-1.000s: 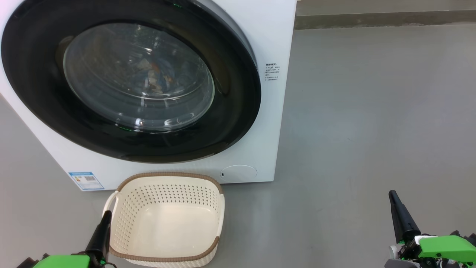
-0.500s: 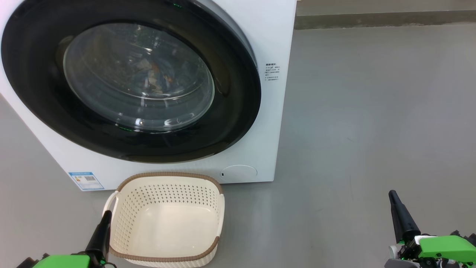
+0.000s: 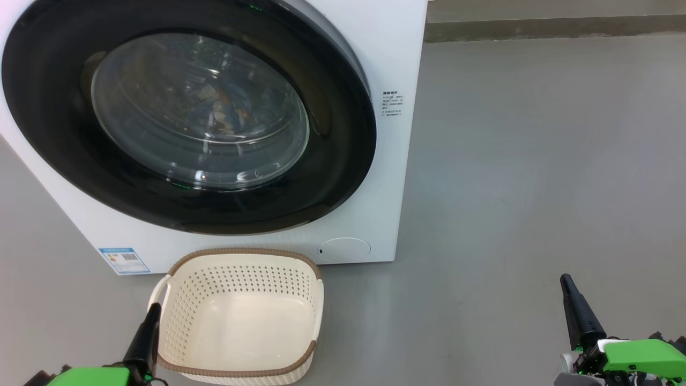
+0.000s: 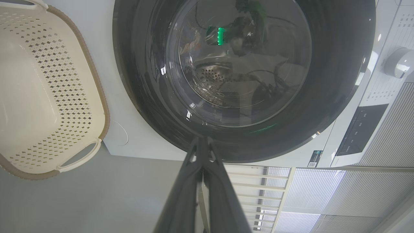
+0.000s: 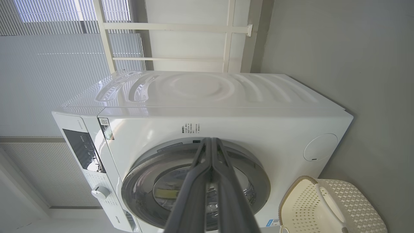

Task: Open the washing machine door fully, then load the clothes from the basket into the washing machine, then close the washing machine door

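A: Which step?
B: Seemingly all done: one big white box-shaped washing machine (image 3: 396,64), upper left, its one round black-rimmed glass door (image 3: 332,161) shut
A: Next?
B: Nothing, I judge: one cream perforated plastic basket (image 3: 241,252), bottom centre, empty; light blue fabric clothes (image 3: 225,107) dim behind the glass, uncountable; left gripper (image 3: 155,307) and right gripper (image 3: 564,279), lower corners, clenched on nothing

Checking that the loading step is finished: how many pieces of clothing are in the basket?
0. The basket is empty in the head and left wrist views. Blue printed fabric shows behind the washing machine door glass; how many pieces cannot be told.
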`<state>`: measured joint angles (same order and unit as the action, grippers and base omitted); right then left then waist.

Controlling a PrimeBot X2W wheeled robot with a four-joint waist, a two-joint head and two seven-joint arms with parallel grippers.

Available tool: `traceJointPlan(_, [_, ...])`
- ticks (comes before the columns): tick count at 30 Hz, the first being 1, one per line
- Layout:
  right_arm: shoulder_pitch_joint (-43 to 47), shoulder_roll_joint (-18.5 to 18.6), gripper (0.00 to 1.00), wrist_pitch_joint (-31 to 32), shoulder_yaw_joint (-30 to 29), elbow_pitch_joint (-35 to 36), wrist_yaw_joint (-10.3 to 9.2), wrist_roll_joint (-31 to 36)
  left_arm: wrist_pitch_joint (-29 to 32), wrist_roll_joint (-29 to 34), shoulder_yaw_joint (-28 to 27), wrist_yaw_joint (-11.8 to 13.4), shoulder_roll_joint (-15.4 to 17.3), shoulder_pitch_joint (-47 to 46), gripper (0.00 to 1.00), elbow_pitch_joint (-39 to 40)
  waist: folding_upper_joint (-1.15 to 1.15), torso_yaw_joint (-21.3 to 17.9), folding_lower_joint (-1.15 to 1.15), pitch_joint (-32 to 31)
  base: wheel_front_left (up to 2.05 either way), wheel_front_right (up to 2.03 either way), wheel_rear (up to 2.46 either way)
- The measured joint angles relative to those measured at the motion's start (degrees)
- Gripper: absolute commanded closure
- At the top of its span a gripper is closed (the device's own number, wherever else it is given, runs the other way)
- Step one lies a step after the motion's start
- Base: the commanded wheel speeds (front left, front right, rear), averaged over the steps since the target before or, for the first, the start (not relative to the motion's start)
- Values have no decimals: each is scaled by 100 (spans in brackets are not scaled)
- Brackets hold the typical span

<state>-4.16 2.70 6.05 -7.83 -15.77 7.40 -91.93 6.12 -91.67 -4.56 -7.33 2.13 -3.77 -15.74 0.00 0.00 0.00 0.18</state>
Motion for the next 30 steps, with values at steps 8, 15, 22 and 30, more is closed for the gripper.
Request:
traceJointPlan(8, [0,-1,100,0,0,0,0,0,0,0,0,0,0,-1,100,0,0,0,0,0,0,0,0])
traceJointPlan(15, [0,-1,100,0,0,0,0,0,0,0,0,0,0,-1,100,0,0,0,0,0,0,0,0])
traceJointPlan(22, [-1,-1,100,0,0,0,0,0,0,0,0,0,0,-1,100,0,0,0,0,0,0,0,0])
traceJointPlan(30, [-1,-1,100,0,0,0,0,0,0,0,0,0,0,-1,100,0,0,0,0,0,0,0,0])
